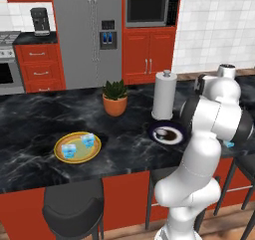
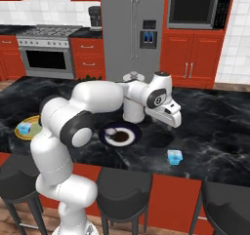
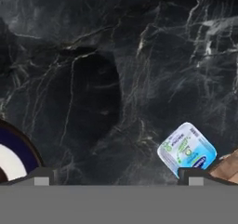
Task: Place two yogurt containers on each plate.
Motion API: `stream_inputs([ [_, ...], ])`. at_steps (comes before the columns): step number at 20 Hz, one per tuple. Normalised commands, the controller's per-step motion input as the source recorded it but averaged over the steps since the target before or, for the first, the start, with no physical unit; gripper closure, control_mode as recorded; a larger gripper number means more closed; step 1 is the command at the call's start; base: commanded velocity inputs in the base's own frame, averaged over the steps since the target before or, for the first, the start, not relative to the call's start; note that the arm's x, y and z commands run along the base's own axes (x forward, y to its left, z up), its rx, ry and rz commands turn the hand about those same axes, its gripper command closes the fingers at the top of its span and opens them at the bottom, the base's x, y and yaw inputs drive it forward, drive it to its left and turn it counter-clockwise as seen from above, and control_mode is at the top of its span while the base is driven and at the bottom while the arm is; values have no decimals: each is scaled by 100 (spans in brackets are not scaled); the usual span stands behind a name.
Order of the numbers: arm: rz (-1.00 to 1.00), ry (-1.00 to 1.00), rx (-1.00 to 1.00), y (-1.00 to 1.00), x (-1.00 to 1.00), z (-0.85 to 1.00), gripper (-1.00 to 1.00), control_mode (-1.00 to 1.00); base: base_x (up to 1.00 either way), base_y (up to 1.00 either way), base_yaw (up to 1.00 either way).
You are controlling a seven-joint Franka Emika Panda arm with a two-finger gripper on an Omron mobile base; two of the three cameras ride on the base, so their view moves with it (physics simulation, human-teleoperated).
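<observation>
Figure: progress of the plate-filling task at one moment, seen from both base cameras and the hand camera.

The yellow plate (image 1: 77, 147) lies on the black marble counter (image 1: 30, 119), well to the left of the navy plate (image 1: 167, 134) in the left base view. It carries two yogurt cups (image 1: 88, 140) (image 1: 68, 151), set side by side and apart from each other. This half of the task appears complete. In the right base view the same plate (image 2: 27, 127) shows at the far left, partly hidden by the arm, with a cup (image 2: 23, 127) on it.

The navy plate (image 2: 119, 134) sits just in front of the paper towel roll (image 1: 164, 95). A small pale-topped cup stands on its left part; no second cup can be made out on it, so this half appears still to finish.

A loose cup (image 2: 175, 156) stands on the counter to the right of the navy plate, near the counter's front edge and well apart from the plate. In the hand view that cup (image 3: 187, 148) lies tilted, just above the right finger tip, while the navy plate's rim (image 3: 25, 155) enters at lower left.

The gripper (image 2: 172, 118) hovers above the counter between the navy plate and the loose cup, jaws spread wide and grasping nothing.

Judged remaining: pick up the loose cup and set it on the navy plate as the second cup. A potted plant (image 1: 115, 99) stands behind, left of the towel roll.
</observation>
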Motion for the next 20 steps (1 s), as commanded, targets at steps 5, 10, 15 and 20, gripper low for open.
stream_inputs([
  [5,5,3,7,-31,19,-26,-100,-100,0,0,0],
  [10,0,7,0,-49,11,-41,-100,-100,0,0,0],
  [15,0,10,0,-43,0,-29,-100,-100,0,0,0],
  [20,13,11,1,-36,-17,-17,-100,-100,0,0,0],
])
